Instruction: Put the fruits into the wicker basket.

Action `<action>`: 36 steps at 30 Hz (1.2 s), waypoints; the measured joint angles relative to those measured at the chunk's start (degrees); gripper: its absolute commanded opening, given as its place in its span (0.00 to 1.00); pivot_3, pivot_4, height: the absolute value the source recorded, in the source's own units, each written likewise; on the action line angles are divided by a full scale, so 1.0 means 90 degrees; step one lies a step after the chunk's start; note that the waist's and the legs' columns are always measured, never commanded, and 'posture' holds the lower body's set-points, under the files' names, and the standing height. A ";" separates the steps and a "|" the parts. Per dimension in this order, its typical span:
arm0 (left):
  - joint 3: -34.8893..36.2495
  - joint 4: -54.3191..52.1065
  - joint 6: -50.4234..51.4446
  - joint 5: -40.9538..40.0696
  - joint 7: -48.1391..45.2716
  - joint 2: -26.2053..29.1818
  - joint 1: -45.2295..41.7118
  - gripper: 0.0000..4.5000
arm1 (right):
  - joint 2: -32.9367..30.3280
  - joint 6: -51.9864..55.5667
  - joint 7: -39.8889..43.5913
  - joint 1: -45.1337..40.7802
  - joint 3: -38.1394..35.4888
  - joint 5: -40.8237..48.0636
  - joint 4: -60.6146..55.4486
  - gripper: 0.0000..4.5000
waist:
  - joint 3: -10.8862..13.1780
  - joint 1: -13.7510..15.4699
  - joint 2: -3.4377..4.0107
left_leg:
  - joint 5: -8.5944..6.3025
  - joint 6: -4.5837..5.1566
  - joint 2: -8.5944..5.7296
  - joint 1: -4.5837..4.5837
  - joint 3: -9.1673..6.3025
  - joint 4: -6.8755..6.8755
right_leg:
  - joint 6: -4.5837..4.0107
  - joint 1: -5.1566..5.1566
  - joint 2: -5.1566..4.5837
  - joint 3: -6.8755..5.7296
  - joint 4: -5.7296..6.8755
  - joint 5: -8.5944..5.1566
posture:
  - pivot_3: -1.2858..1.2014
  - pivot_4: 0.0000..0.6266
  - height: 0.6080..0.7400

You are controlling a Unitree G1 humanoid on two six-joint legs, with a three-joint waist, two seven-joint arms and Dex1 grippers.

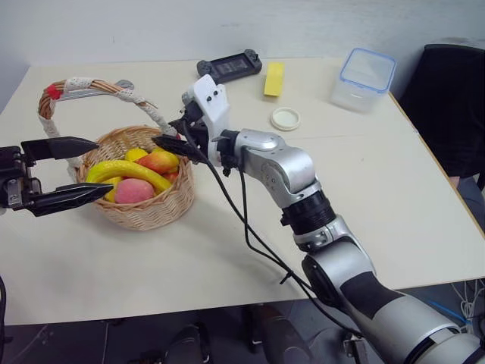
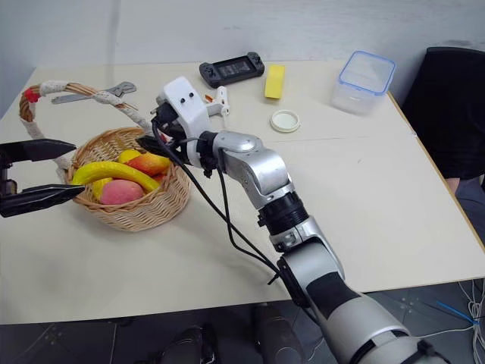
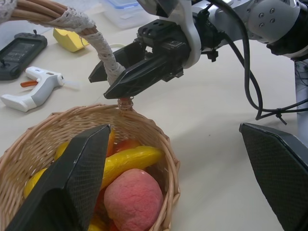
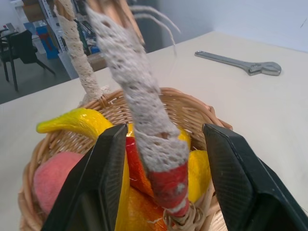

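Banana (image 1: 125,171) bright yellow, curved, over pinkish peach (image 1: 134,190), in woven basket (image 1: 155,213)

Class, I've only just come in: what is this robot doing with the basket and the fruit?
The banana and the peach already lie in the wicker basket on the table, along with mangoes. The right gripper has its fingers on either side of the base of the basket's handle, not clamped. The left gripper is open beside the basket's other side, holding nothing.

Head stereo pair looking down over table (image 1: 227,250), both wrist cameras close on the wicker basket (image 3: 159,139)
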 measured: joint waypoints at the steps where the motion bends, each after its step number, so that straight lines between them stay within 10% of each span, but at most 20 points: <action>1: 0.0025 -0.0030 0.0003 -0.0002 0.0022 0.0000 0.0011 1.00 | 0.0001 -0.0102 0.0048 0.0000 0.0006 -0.0048 0.0090 0.28 | 0.0000 0.0001 0.0000 | 0.0000 0.0000 0.0000 0.0000 -0.0001 0.0000 | 0.0000 0.0000 0.0000 0.0000 0.0000 0.0000 | 0.52 0.24 1.00; 5: 0.0061 -0.0166 0.0054 -0.0030 0.0085 -0.0007 0.0024 1.00 | -0.0015 -0.0342 0.0225 0.0000 0.0040 -0.0191 0.0210 0.05 | 0.0001 -0.0005 0.0001 | 0.0000 0.0000 0.0000 0.0001 0.0000 0.0001 | 0.0000 0.0000 0.0000 0.0000 0.0003 0.0000 | 0.52 0.24 1.00; 12: -0.0137 -0.0405 0.0151 -0.0351 0.0295 -0.0192 -0.0292 1.00 | -0.0718 -0.0218 0.0683 0.0619 -0.0058 -0.0026 -0.0927 0.05 | 0.0000 0.0084 0.0000 | -0.0002 0.0003 -0.0001 -0.0010 -0.0004 0.0004 | 0.0001 0.0001 -0.0001 -0.0002 -0.0008 0.0000 | 0.52 0.24 1.00; 27: -0.2801 -0.0143 -0.0084 -0.0473 0.0311 -0.1477 -0.2455 1.00 | -0.5179 0.1106 0.1464 0.3775 -0.3014 0.1112 -0.4395 0.05 | 0.0015 0.0462 0.0024 | 0.0001 0.0004 -0.0005 0.0024 0.0003 0.0010 | 0.0015 0.0035 0.0014 0.0009 -0.0019 0.0000 | 0.52 0.24 1.00; 33: -0.3408 0.0324 -0.0284 -0.0165 -0.0039 -0.1832 -0.3068 1.00 | -0.5401 0.1022 0.1198 0.4852 -0.4150 0.1203 -0.4428 0.05 | 0.0015 0.0430 0.0025 | 0.0009 -0.0001 -0.0004 0.0037 0.0001 0.0013 | 0.0021 0.0045 0.0019 0.0014 -0.0005 0.0000 | 0.52 0.24 1.00; 36: -0.3624 0.0548 -0.0384 0.0001 -0.0171 -0.1988 -0.3297 1.00 | -0.5206 0.0858 0.1085 0.5429 -0.4423 0.1315 -0.4491 0.28 | 0.0015 0.0439 0.0026 | 0.0013 0.0002 -0.0007 0.0040 -0.0003 0.0017 | 0.0030 0.0054 0.0018 0.0015 -0.0005 0.0001 | 0.52 0.24 1.00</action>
